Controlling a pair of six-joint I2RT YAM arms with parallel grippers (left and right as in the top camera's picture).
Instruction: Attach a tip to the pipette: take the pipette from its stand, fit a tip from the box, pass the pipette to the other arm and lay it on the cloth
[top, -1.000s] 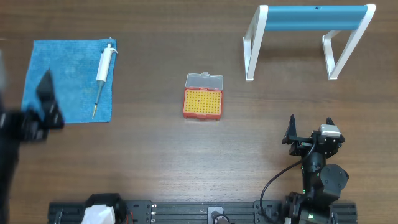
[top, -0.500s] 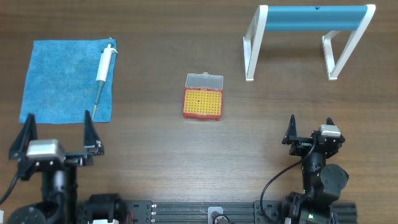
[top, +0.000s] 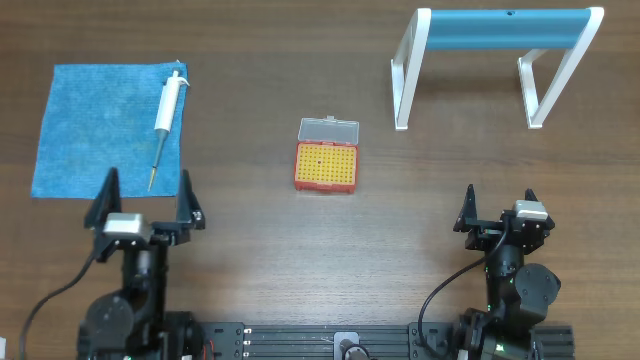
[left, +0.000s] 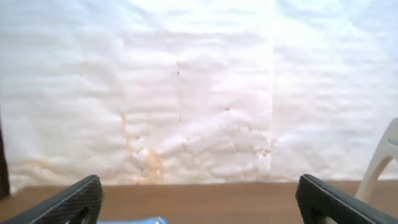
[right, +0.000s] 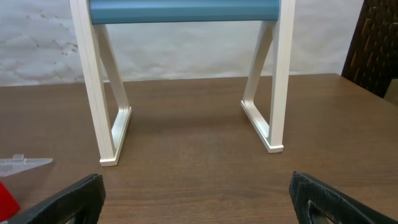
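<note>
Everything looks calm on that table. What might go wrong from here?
1. The pipette lies right along the cloth's edge, with its tip near the corner; a nudge might roll it off.
2. The left claw sits open high above the table, but a low forward move might snag the cloth.
3. The tip box stands open, leaving its tips exposed.

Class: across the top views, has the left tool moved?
Yes. The left tool has shifted right, from the cloth's left edge to its lower right corner.

pipette (top: 167, 112) on cloth (top: 95, 140) — far left, tip box (top: 326, 157) centre, stand (top: 500, 60) right
</note>
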